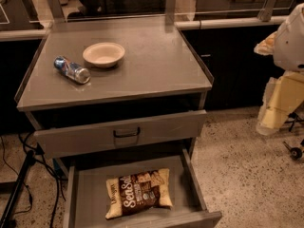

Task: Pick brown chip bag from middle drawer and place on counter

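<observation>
Brown chip bag (138, 194) lies flat on the floor of the open middle drawer (88, 196), near its front edge, about midway between the side walls; its long axis runs along that front edge, right end tilted slightly back; the counter (156, 75) above carries a can (71, 70) and bowl (103, 54) toward its rear left corner; the gripper (271, 118) hangs beyond the counter's right edge, well apart, the bag lower and past the drawer's right wall; the gripper is open.

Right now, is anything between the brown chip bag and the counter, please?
The upper drawer juts out between brown chip bag and counter; bowl and can sit on its left. Gripper is in view.
</observation>
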Tool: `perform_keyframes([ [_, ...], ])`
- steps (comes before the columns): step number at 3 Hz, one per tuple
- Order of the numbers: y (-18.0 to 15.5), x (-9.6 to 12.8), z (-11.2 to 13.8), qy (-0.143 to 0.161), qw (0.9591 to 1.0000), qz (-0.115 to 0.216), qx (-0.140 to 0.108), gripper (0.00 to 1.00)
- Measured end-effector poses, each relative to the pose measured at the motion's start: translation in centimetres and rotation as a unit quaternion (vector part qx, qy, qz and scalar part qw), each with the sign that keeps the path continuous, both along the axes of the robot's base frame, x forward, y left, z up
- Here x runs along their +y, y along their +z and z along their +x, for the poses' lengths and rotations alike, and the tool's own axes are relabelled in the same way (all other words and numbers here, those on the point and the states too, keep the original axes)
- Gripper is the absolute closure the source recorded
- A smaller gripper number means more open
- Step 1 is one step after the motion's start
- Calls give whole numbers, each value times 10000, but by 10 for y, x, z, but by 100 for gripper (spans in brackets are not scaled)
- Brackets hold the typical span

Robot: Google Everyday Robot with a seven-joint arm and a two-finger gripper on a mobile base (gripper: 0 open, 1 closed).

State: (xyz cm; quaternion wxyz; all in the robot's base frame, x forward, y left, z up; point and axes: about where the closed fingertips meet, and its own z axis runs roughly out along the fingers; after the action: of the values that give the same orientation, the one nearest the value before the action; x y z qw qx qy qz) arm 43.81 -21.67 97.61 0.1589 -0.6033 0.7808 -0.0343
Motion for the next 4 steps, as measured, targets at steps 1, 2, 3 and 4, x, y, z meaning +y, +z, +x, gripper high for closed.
perform_keyframes([
  [1, 0, 0, 0, 2, 10000, 0, -1, 0],
  [2, -8, 18, 2, 315, 9995, -52, -69, 0],
  [3, -25, 50, 2, 841, 9964, 26, 38, 0],
  [4, -25, 50, 2, 842, 9964, 26, 38, 0],
])
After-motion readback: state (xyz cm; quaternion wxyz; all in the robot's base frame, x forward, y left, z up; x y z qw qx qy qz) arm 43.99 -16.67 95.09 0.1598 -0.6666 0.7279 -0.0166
